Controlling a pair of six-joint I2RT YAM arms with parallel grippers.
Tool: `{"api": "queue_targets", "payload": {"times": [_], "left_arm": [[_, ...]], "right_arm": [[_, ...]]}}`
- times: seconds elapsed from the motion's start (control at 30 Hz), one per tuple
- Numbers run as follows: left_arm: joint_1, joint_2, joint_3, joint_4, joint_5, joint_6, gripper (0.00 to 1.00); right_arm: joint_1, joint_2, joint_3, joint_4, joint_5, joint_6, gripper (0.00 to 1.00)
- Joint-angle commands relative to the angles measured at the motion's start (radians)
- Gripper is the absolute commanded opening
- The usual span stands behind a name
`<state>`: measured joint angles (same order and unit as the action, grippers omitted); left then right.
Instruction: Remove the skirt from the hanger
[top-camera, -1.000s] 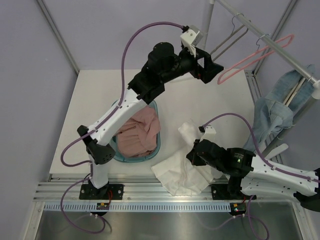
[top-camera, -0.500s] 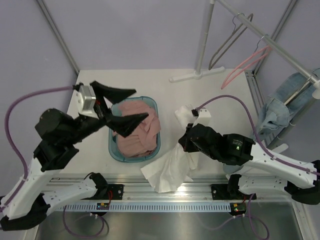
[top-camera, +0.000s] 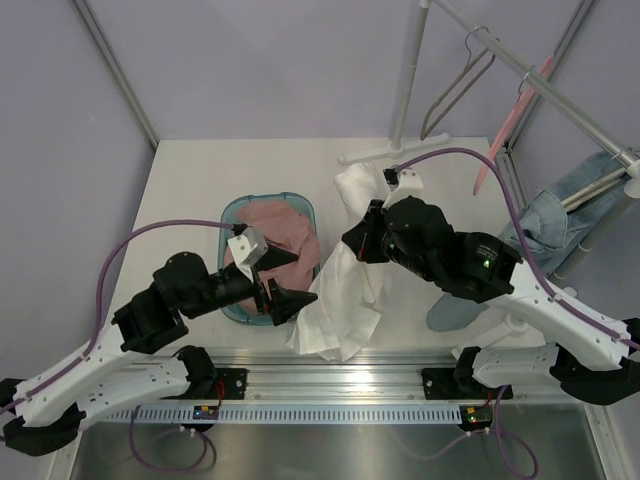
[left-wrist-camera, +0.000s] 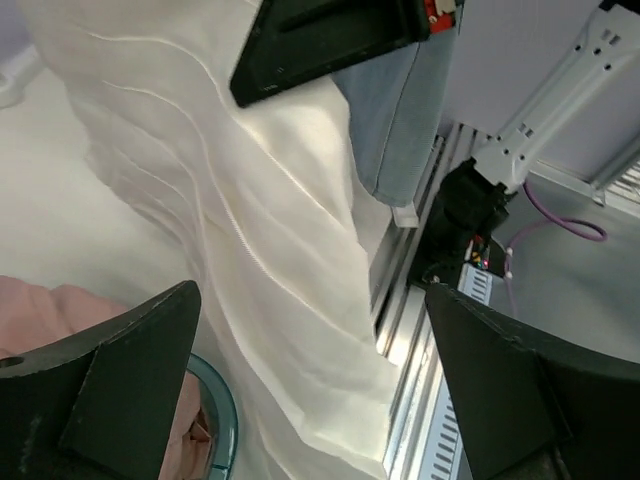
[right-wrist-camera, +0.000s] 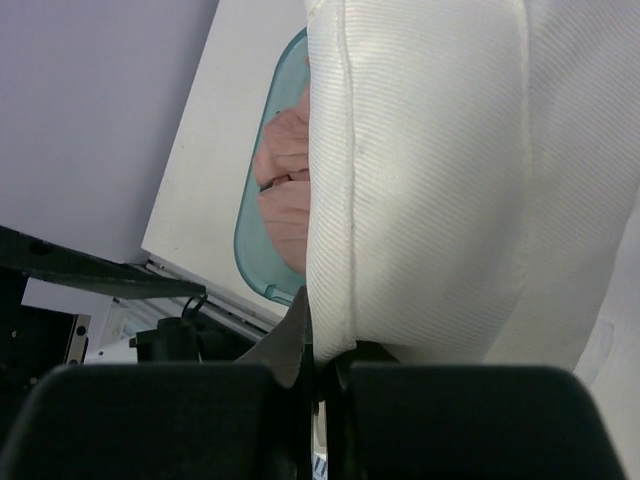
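Observation:
The white skirt (top-camera: 340, 290) hangs from my right gripper (top-camera: 358, 238), which is shut on its top edge and holds it above the table. Its hem trails to the front rail. In the right wrist view the ribbed cloth (right-wrist-camera: 450, 180) is pinched between the shut jaws of the right gripper (right-wrist-camera: 325, 385). My left gripper (top-camera: 295, 280) is open and empty, beside the lower skirt on its left. In the left wrist view the skirt (left-wrist-camera: 250, 200) hangs between and beyond the spread jaws of the left gripper (left-wrist-camera: 320, 390). A pink hanger (top-camera: 510, 130) and a grey hanger (top-camera: 455, 85) hang bare on the rail.
A teal basket (top-camera: 232, 210) of pink clothes (top-camera: 285, 235) sits left of the skirt, close to my left gripper. Jeans (top-camera: 560, 215) hang on the rack at the right. A grey-blue cloth (top-camera: 455, 310) lies under my right arm. The rack's pole (top-camera: 408, 75) stands at the back.
My left arm has swung down from the rack, round the left side, to the skirt's lower part. My right gripper has lifted the skirt off the table and moved it back.

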<state>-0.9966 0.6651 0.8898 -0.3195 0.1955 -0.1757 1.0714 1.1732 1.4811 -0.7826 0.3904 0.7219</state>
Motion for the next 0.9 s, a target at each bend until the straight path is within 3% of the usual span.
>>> {"api": "queue_targets", "payload": {"times": [0.0,0.23,0.5,0.73,0.77,0.8,0.83,0.87], "left_arm": [[-0.008,0.001,-0.015,0.076,-0.146,0.015,0.99],[-0.135,0.148,-0.032,0.183,-0.372,0.074,0.99],[-0.160,0.274,-0.037,0.312,-0.297,0.090,0.99],[-0.158,0.360,0.018,0.315,-0.375,0.097,0.99],[-0.152,0.364,0.034,0.315,-0.373,0.096,0.94],[-0.133,0.375,0.046,0.309,-0.357,0.094,0.82],[-0.119,0.383,0.064,0.292,-0.344,0.088,0.35],[-0.106,0.389,0.098,0.246,-0.356,0.065,0.03]], "right_arm": [[-0.005,-0.007,0.038,0.060,-0.085,0.007,0.00],[-0.005,-0.035,0.005,0.089,-0.175,0.077,0.00],[-0.005,-0.075,0.016,0.097,-0.251,0.117,0.00],[-0.005,-0.142,-0.041,0.157,-0.344,0.165,0.00],[-0.005,-0.148,-0.053,0.160,-0.349,0.174,0.00],[-0.005,-0.158,-0.057,0.160,-0.351,0.177,0.00],[-0.005,-0.174,-0.062,0.155,-0.348,0.180,0.01],[-0.005,-0.182,-0.062,0.148,-0.344,0.180,0.07]]}}
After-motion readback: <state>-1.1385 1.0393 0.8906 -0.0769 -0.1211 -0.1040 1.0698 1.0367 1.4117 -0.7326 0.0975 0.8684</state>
